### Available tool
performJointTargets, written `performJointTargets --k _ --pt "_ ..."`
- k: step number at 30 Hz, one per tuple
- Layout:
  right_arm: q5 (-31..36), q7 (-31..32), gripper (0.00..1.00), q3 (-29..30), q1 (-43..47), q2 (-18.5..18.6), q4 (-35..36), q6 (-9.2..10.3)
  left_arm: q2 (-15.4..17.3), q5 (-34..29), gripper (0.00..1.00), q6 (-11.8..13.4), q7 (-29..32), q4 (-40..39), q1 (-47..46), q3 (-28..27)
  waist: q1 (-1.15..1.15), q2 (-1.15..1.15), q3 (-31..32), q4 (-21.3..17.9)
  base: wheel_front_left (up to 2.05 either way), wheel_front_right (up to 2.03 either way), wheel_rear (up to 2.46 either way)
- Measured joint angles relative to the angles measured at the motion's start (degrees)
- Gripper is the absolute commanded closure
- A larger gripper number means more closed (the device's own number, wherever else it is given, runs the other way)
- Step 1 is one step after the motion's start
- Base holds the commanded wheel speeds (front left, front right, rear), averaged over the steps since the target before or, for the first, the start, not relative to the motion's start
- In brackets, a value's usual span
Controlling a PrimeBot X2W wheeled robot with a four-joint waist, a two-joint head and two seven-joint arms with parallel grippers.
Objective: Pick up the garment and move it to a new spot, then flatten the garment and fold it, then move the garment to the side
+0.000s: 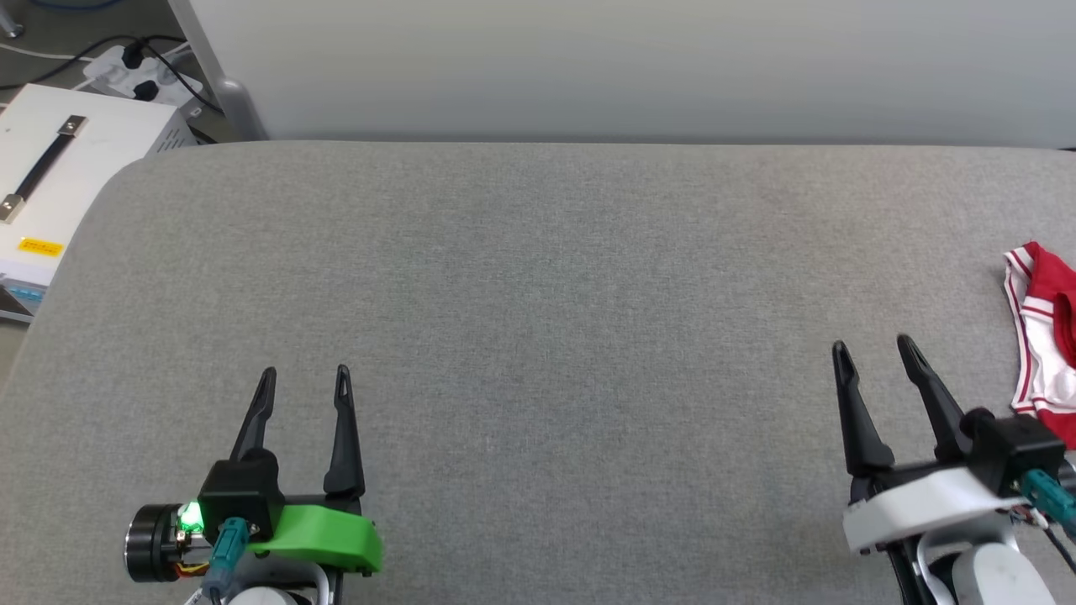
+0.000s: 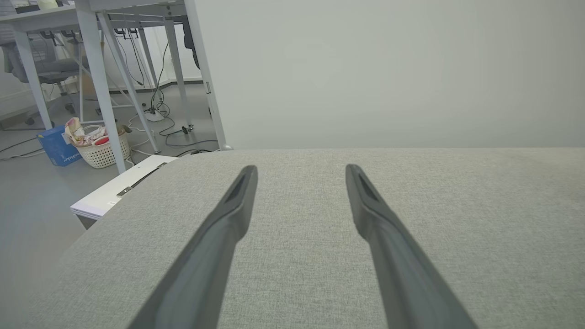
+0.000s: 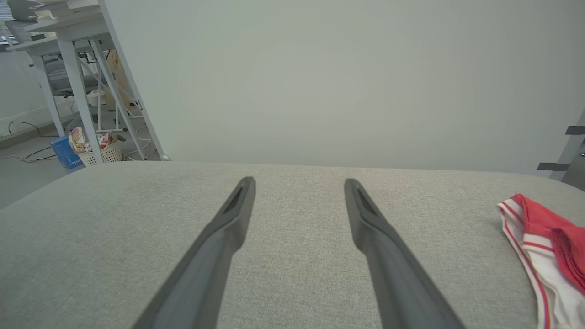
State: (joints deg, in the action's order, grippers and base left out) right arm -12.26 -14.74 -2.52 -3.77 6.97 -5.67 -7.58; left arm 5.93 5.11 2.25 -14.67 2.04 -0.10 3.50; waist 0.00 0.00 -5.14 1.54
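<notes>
Red-white jersey shirt (image 1: 1045, 336) judged light, limp; to be pinched at bunched edge nearest right gripper (image 1: 872, 341). That and left gripper (image 1: 304, 370) are spread, empty.

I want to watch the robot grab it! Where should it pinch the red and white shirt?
Pinch the white striped edge of the shirt, probably from above on the side facing the open right tool. The shirt lies bunched, and that edge is nearest and sticks out.
</notes>
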Motion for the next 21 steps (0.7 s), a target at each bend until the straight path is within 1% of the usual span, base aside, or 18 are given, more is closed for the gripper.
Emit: performJointTargets --k 6,19,20,21 --pt "-1.3 0.0 0.0 1.5 4.6 -1.0 0.6 0.03 0.0 0.2 0.0 -0.9 0.0 0.6 1.2 0.1 0.0 0.0 1.3 0.6 0.0 0.0 0.0" --pt "-1.5 0.0 0.0 1.7 7.2 -1.3 1.8 0.03 -0.2 0.2 0.0 -1.3 0.0 1.1 2.2 -0.1 0.0 0.0 1.4 0.4 0.0 0.0 0.0" --pt "-1.8 0.0 1.0 1.8 7.2 -1.4 1.8 0.03 -0.2 0.2 1.0 -1.3 0.0 1.1 2.2 -0.1 0.0 0.0 1.3 0.4 0.0 0.0 0.0" --pt "-1.8 0.1 1.0 1.8 7.2 -1.3 1.8 0.03 -0.1 0.2 1.0 -1.3 0.1 1.1 2.1 -0.1 0.0 0.0 1.3 0.4 0.0 0.0 0.0"
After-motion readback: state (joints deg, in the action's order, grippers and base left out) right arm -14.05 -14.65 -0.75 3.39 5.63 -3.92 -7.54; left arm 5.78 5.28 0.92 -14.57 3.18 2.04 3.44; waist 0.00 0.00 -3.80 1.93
